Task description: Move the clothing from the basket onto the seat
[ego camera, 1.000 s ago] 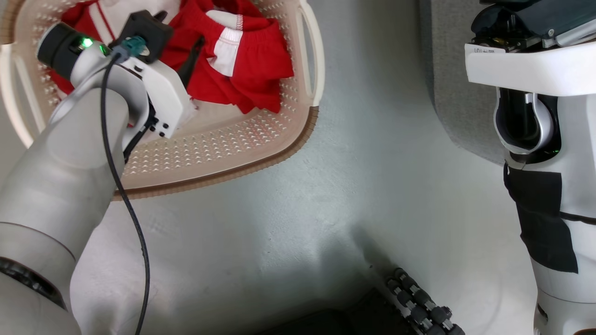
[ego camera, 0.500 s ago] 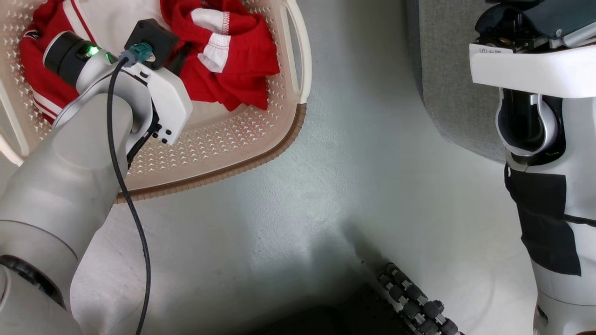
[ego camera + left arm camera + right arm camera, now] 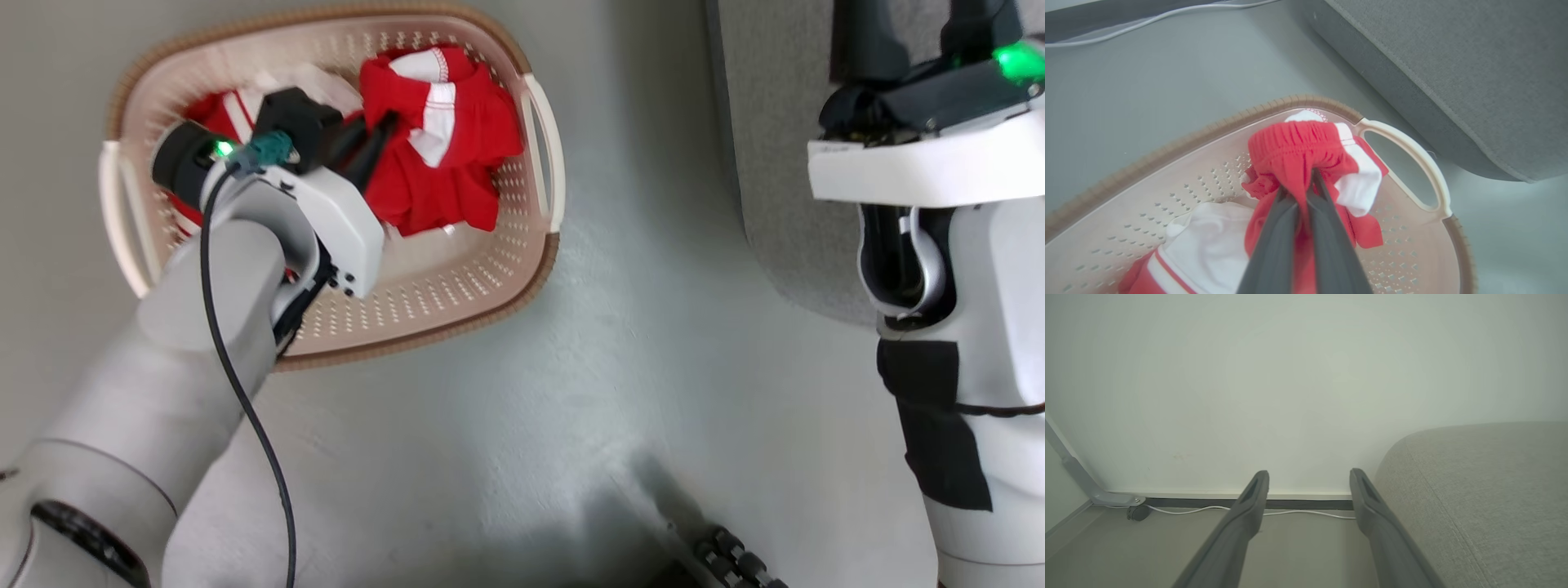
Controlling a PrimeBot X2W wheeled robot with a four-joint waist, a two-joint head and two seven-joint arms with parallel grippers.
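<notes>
Left claw [image 3: 1298, 183] is clenched on the upper red garment [image 3: 1306, 147]. We see both fingers pinched together on a bunched fold just below the ribbed waistband. The fabric is gathered around the fingertips and sits above the basket [image 3: 457, 286] bottom, inside the rim line. We can't tell if its lower edge touches the plastic.

Second garment [image 3: 1208, 241], red with a white panel and stripe trim, lies on the basket bottom next to the claw fingers. In the head view it's partly hidden under the left wrist.

So we have all the clothing over or in the basket. The basket is on the grey floor [image 3: 571, 408], with one white handle [image 3: 1412, 163] facing the seat [image 3: 1453, 73]. The seat is near that handle and we see floor between the two.

Right claw [image 3: 1308, 473] is released, fingers wide apart and gripping nothing. It's up in the air beside the seat's rounded edge, pointing at a pale wall [image 3: 1290, 375] with a white cable [image 3: 1208, 508] along its base.
</notes>
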